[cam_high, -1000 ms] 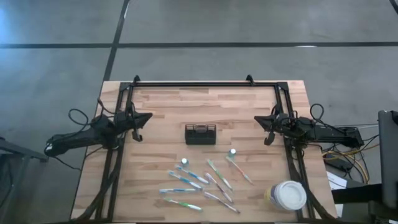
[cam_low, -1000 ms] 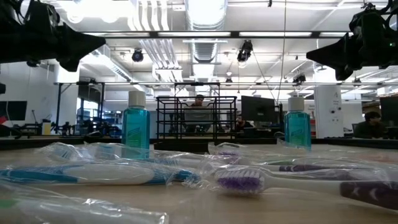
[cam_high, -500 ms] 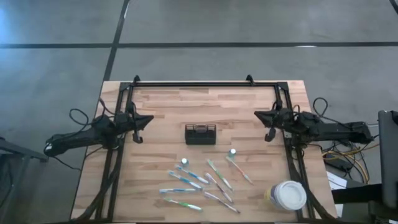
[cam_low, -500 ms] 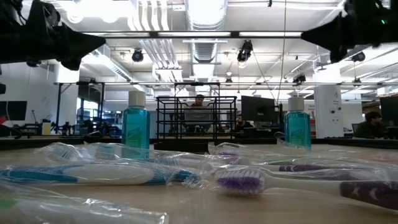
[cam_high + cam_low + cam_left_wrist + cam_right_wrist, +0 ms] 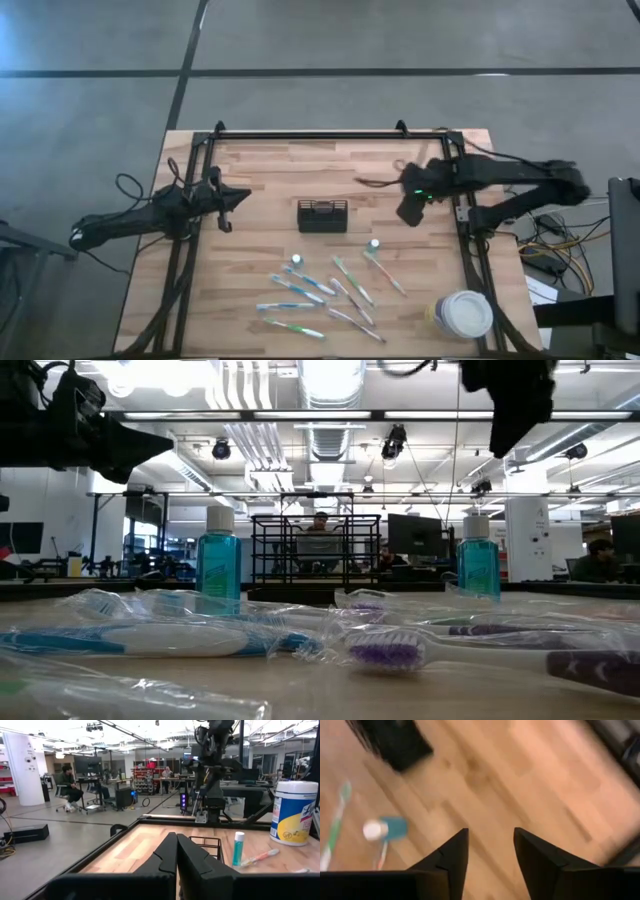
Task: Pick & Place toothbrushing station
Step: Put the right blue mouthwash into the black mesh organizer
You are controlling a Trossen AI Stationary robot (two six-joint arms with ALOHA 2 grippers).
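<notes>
The black wire-mesh caddy (image 5: pixel 322 215) stands empty at the table's middle; it also shows in the right wrist view (image 5: pixel 395 742). Several wrapped toothbrushes (image 5: pixel 318 297) lie flat on the table toward the near edge. Two white-capped blue tubes (image 5: pixel 374 244) (image 5: pixel 297 260) stand upright near them. My right gripper (image 5: pixel 408 210) is open and empty, pointing down above bare wood to the right of the caddy. My left gripper (image 5: pixel 236 197) is shut and empty, held level to the left of the caddy.
A large canister with a white lid (image 5: pixel 462 315) stands at the near right corner. A black metal frame (image 5: pixel 330 134) runs along the table's far edge and both sides. Bare wood lies around the caddy and toward the far edge.
My right gripper has swung in from the table's right side toward the caddy and tipped to point down at the table. My left gripper has dipped slightly. The caddy, brushes and tubes have stayed where they were.
</notes>
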